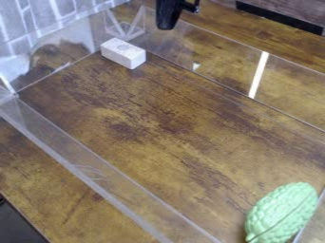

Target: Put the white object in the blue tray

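Camera view: brown wood lies flat, with dark streaks, and clear walls stand around it. Gray and white bricks fill the upper left. The white block sits there too, with faint marks I can't read. The black pincer, top middle, is closed.

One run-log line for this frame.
pincer: shut, above far side | white block: on wooden surface, ungrasped | blue tray: not visible
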You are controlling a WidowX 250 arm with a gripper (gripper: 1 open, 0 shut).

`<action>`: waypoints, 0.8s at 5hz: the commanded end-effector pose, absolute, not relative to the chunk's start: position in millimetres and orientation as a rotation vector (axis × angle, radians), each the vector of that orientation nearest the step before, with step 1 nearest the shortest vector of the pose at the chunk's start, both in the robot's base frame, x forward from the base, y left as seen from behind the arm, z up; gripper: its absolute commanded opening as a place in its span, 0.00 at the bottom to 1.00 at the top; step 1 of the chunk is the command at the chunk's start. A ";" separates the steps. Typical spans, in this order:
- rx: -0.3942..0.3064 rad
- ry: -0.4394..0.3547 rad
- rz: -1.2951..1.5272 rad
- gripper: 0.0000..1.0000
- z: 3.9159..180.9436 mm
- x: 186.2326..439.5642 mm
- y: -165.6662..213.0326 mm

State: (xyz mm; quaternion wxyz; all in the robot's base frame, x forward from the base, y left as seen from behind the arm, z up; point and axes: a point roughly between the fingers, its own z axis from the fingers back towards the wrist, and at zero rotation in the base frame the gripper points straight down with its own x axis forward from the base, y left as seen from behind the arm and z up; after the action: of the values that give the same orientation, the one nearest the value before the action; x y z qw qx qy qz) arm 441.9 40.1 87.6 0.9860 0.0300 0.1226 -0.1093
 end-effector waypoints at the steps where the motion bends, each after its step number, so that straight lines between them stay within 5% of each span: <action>1: 0.087 0.166 -0.194 0.00 121.0 445.3 56.4; 3: 0.103 0.186 -0.212 0.00 118.9 445.0 61.9; 4: 0.107 0.198 -0.219 1.00 114.3 445.0 62.4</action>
State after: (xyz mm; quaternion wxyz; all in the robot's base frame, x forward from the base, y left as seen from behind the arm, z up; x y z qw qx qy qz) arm 442.1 53.7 86.7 0.9824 0.0462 0.1355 -0.1200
